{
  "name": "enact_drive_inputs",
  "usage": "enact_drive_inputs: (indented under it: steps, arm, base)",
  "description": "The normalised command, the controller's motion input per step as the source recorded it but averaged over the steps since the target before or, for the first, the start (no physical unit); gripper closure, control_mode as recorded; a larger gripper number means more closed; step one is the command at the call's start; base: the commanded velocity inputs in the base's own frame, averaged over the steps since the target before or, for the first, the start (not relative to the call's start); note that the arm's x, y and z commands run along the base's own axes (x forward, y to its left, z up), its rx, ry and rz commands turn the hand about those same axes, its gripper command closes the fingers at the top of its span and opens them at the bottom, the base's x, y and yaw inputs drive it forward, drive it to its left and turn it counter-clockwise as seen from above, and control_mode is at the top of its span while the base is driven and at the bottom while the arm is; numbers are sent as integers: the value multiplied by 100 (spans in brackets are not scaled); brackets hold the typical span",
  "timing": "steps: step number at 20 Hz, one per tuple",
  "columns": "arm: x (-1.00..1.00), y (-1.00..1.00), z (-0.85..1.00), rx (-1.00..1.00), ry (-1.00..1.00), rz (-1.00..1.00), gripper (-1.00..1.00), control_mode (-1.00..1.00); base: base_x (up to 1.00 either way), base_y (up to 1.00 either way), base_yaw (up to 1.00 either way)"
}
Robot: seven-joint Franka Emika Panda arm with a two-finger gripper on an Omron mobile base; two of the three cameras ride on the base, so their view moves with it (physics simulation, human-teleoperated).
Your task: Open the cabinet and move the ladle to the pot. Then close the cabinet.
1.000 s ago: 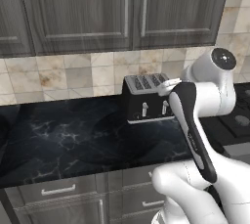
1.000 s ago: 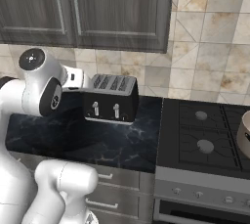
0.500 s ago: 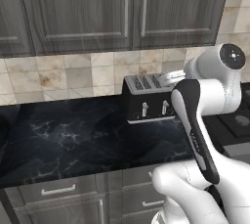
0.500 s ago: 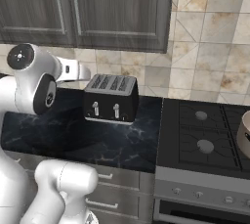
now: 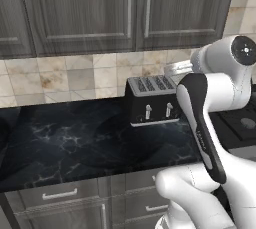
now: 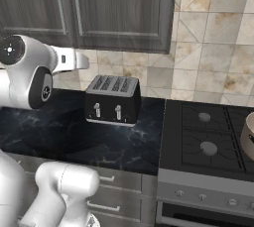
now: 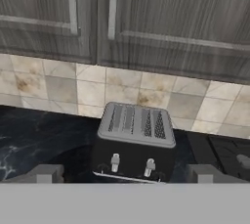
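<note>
Our gripper (image 7: 124, 176) stood wide open with nothing between its two finger tips (image 7: 45, 173), hanging above the black marble bench (image 5: 75, 143) and facing the wall. Right ahead sat one black toaster (image 7: 135, 142), four slots on top and two levers in front, near the bench's back edge. Above it, the cabinet (image 7: 146, 20) was shut, two doors, two silver bar handles (image 7: 112, 5) side by side. At the stove's (image 6: 208, 139) right edge, one pot (image 6: 248, 136) just showed.
</note>
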Motion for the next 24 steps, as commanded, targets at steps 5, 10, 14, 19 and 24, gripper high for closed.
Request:
enact_drive_inputs:
  steps: [5, 10, 14, 19, 24]
  arm:
    - [0, 16, 26, 0, -9, 0, -100, -100]
    - [0, 9, 28, 0, -9, 0, -100, -100]
    - [0, 3, 31, 0, -5, 0, -100, -100]
    - [0, 0, 30, 1, -4, 0, -100, -100]
    - [0, 2, 28, 3, -4, 0, -100, -100]
  base:
    - [0, 0, 0]
    - [0, 0, 0]
    - [0, 0, 0]
    - [0, 0, 0]
    - [0, 0, 0]
